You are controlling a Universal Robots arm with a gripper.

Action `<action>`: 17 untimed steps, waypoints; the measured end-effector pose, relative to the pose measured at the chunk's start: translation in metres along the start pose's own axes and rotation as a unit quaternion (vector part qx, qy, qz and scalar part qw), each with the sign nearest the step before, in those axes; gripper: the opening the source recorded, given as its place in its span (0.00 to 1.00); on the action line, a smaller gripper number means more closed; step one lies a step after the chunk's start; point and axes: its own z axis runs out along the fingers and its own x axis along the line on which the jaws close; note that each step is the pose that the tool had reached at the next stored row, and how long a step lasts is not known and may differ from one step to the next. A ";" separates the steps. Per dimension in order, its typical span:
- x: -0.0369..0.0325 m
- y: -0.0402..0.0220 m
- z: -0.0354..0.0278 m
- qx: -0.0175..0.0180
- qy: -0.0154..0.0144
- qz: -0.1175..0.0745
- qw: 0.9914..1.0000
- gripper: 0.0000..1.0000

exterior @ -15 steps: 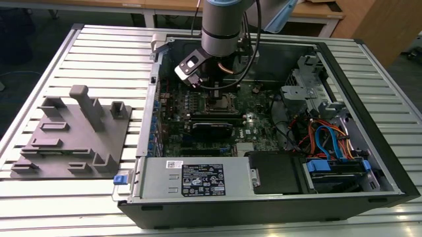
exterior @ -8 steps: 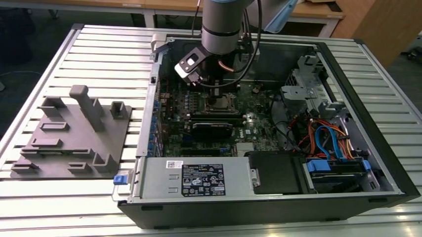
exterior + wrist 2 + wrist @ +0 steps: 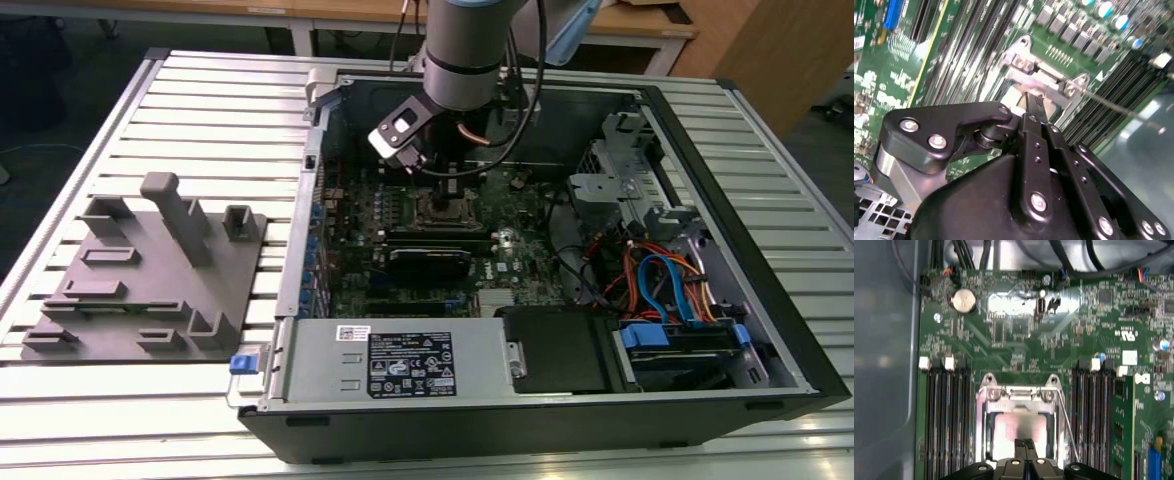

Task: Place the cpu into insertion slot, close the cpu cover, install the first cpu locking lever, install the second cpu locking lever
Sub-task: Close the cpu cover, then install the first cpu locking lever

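Gripper low inside the open pc case, over the insertion slot | fingers pressed together, tips at the cpu's edge | I see the cpu lying in the slot | cpu cover flat around it | locking lever slants alongside the cover

The cpu has a smooth silver-grey metal top with a soft sheen. The cpu cover framing it is bright, polished sheet metal. The motherboard is glossy green laminate. The gripper is smooth black with a satin sheen, studded with shiny steel screws. The desk is pale ribbed metal. The fixture block on it is matt grey plastic.
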 end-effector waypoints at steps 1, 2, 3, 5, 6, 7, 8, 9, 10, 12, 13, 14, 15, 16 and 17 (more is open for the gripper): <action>0.0000 0.0019 0.0000 0.000 0.000 0.000 1.000 0.10; 0.0000 0.0036 0.0000 0.000 0.000 0.000 1.000 0.10; -0.0001 0.0043 0.0000 0.000 0.000 0.000 1.000 0.10; 0.0000 0.0044 0.0000 0.000 0.000 0.000 1.000 0.10; 0.0000 0.0044 0.0000 0.000 0.000 0.000 1.000 0.10; 0.0000 0.0045 0.0000 0.000 0.000 0.000 1.000 0.10; 0.0000 0.0046 0.0000 0.000 0.000 0.000 1.000 0.10; 0.0000 0.0046 0.0000 0.000 0.000 0.000 1.000 0.10; 0.0000 0.0046 0.0000 0.000 0.000 0.000 1.000 0.10; 0.0000 0.0046 0.0000 0.000 0.000 0.000 1.000 0.10; 0.0000 0.0046 0.0000 0.000 0.000 0.000 1.000 0.10; 0.0000 0.0046 0.0000 0.000 0.000 0.000 1.000 0.10; 0.0000 0.0047 0.0000 0.000 0.000 0.000 1.000 0.10; 0.0000 0.0047 0.0000 0.000 0.000 0.000 1.000 0.10; 0.0000 0.0047 0.0000 0.000 0.000 0.000 1.000 0.10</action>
